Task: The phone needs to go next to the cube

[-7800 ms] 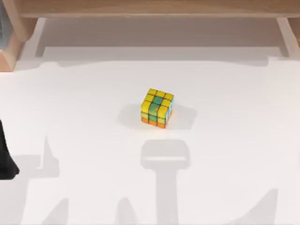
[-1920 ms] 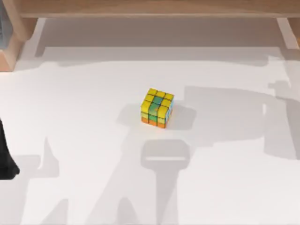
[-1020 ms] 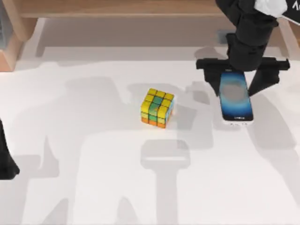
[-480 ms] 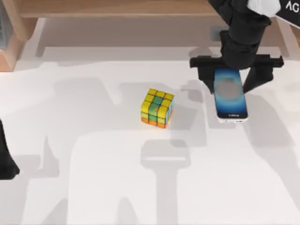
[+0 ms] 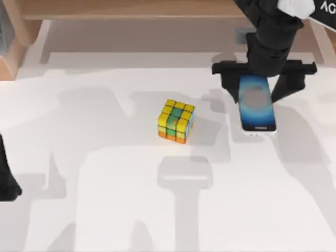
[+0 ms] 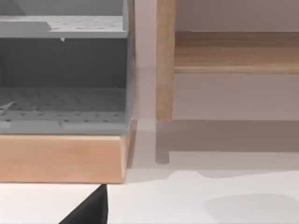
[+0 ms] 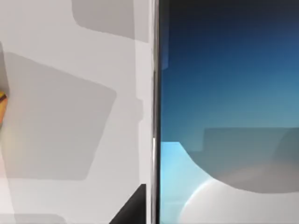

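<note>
White table [image 5: 105, 210] is filling the scene, with a wooden shelf frame [image 5: 131, 10] running along its far edge. Going from the left, you are seeing the left arm [image 5: 6, 178] parked at the left border of the table, and I cannot tell the state of its fingers. Near the middle the cube [image 5: 176, 121] is standing on the table, nothing touching it. To the right of it, the right gripper [image 5: 256, 88] is holding the phone [image 5: 256, 104], its two fingers closed on the far part of the long sides, screen facing up. The phone's long axis is running from far to near, about parallel to the cube's right face. A clear gap is separating them, so I judge you are needing to carry the phone toward the left, sideways, and then lower it just beside the cube.
</note>
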You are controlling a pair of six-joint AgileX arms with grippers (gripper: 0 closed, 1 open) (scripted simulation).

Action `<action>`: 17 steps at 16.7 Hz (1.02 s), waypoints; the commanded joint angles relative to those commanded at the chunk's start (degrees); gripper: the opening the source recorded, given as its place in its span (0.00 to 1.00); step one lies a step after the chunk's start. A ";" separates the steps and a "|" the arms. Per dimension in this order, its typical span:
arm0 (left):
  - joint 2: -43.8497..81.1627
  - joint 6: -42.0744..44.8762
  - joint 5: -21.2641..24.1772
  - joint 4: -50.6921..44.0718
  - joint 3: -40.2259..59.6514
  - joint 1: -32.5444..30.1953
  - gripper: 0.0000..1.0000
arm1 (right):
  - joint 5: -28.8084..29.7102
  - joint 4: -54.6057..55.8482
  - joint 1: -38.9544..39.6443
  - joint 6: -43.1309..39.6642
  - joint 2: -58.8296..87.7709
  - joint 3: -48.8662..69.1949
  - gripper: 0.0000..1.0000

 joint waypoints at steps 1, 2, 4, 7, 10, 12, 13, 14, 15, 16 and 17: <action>0.00 0.00 0.00 0.00 0.00 0.00 1.00 | 0.00 0.40 0.03 0.02 -0.12 -0.11 0.00; 0.00 0.00 0.00 0.00 0.00 0.00 1.00 | 0.01 0.83 0.05 0.05 -0.25 -0.25 0.00; 0.00 0.00 0.00 0.00 0.00 0.00 1.00 | 0.01 1.81 0.11 0.10 -0.51 -0.60 0.00; 0.00 0.00 0.00 0.00 0.00 0.00 1.00 | 0.02 3.46 0.17 0.15 -0.85 -1.35 0.00; 0.00 0.00 0.00 0.00 0.00 0.00 1.00 | 0.04 5.20 0.22 0.16 -1.03 -2.38 0.00; 0.00 0.00 0.00 0.00 0.00 0.00 1.00 | 0.05 6.33 0.25 0.14 -0.99 -3.21 0.00; 0.00 0.00 0.00 0.00 0.00 0.00 1.00 | 0.05 6.86 0.26 0.12 -0.91 -3.67 0.00; 0.00 0.00 0.00 0.00 0.00 0.00 1.00 | 0.06 7.38 0.27 0.10 -0.78 -4.15 0.00; 0.00 0.00 0.00 0.00 0.00 0.00 1.00 | 0.07 7.86 0.28 0.08 -0.59 -4.65 0.00; 0.00 0.00 0.00 0.00 0.00 0.00 1.00 | 0.08 8.30 0.29 0.05 -0.34 -5.18 0.00; 0.00 0.00 0.00 0.00 0.00 0.00 1.00 | 0.08 8.71 0.30 0.03 -0.02 -5.74 0.00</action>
